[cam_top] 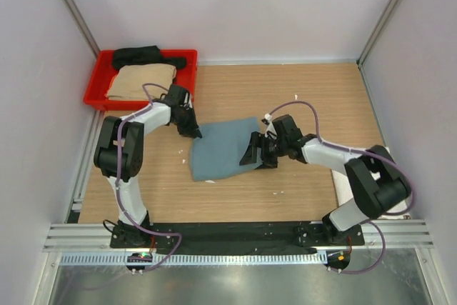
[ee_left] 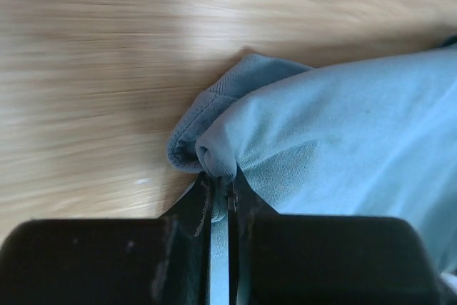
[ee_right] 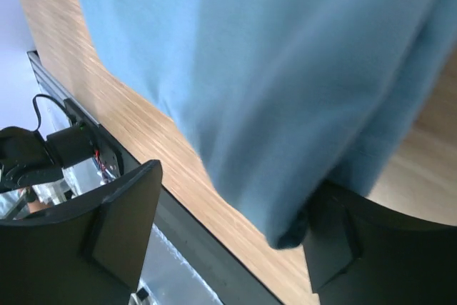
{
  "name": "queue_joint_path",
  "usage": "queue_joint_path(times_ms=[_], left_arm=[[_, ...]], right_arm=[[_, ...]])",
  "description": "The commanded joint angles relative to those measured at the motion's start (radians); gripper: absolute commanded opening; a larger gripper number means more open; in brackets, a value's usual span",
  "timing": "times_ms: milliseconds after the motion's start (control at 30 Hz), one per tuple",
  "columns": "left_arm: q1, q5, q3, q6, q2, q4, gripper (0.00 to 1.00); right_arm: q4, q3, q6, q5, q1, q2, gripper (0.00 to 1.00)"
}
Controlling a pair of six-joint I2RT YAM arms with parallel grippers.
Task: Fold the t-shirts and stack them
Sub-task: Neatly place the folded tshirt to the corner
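Folding of the teal shirt [cam_top: 223, 149], lying mid-table, is in hand: left gripper [ee_left: 221, 189] pinches its corner, right gripper [cam_top: 253, 152] straddles the opposite edge with jaws apart, and likely must close before both lift.

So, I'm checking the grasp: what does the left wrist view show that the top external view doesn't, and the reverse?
Only the left wrist view shows how the left tool is pinched shut on a bunched corner of the teal-blue t-shirt, with the hem stitching visible. Only the top external view shows the right tool at the shirt's opposite edge, and the red tray at the far left holding the tan t-shirt and black t-shirt. Both show the teal-blue t-shirt on the wooden table.
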Motion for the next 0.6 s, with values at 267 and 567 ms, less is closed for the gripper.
queue_joint_path(times_ms=[267,567], left_arm=[[-0.018,0.328,-0.037,0.075,-0.013,0.159,0.0],[-0.01,0.403,-0.063,0.026,0.007,0.245,0.0]], right_arm=[[-0.219,-0.05,-0.114,0.186,-0.172,-0.23,0.99],[-0.182,0.056,-0.186,0.125,-0.312,-0.167,0.95]])
